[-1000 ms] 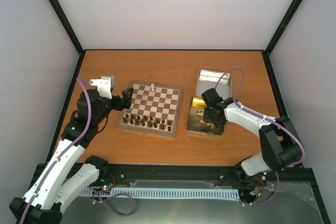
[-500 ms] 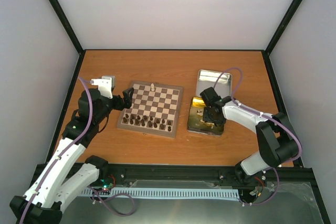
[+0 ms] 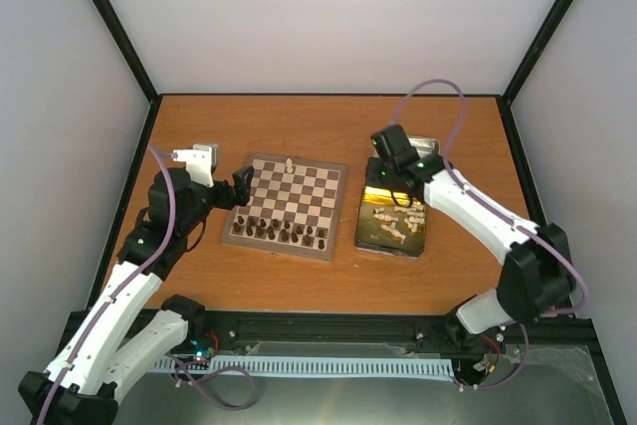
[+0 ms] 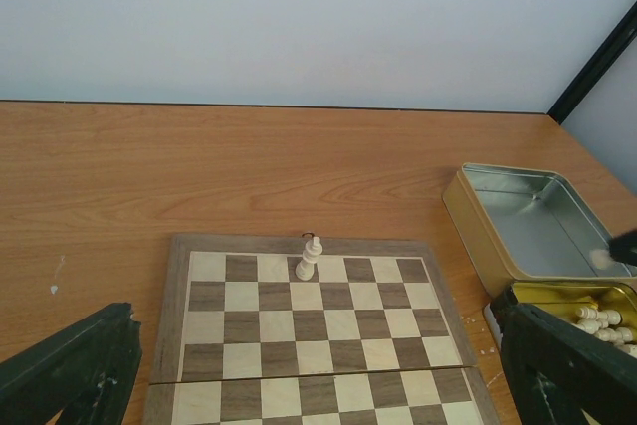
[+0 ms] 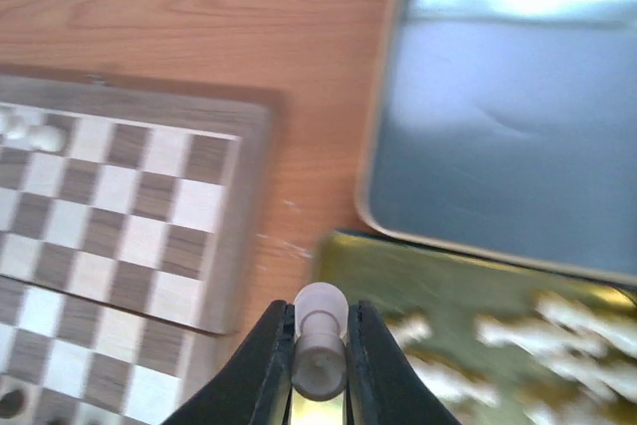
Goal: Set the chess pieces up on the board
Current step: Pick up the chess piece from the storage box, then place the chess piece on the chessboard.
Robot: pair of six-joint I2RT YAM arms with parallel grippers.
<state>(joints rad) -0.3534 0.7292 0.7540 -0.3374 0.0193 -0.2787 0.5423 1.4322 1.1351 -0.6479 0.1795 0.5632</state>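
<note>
A single cream-white chess piece (image 5: 319,340) is pinched between the right jaws, which are pressed in on its sides while its rounded head stands clear above their tips. The gold tin (image 5: 438,281) is seen directly beneath these jaws, and the loose cream pieces (image 5: 557,330) lying in it, blurred in the right wrist view, are found just to the right of the jaws. The silver lid (image 5: 508,126) is seen beyond the right jaws and slightly to their right, touching or very nearly touching the tin's far edge. The board (image 5: 119,216) lies on the desk (image 3: 299,126) to the left of the right jaws, apart from the tin with a strip of bare wood between. The left jaws are spread wide and nothing is held in them; their dark fingers (image 4: 70,365) are seen at both lower corners of the left wrist view, with the board's far half framed between them. These jaws are placed at the board's left edge in the top view. A lone cream piece (image 4: 310,258) stands upright ahead of the left jaws, on the board's far row. The dark pieces (image 3: 279,231) are lined along the board's two near rows, to the right of the left jaws and nearer the arm bases.
</note>
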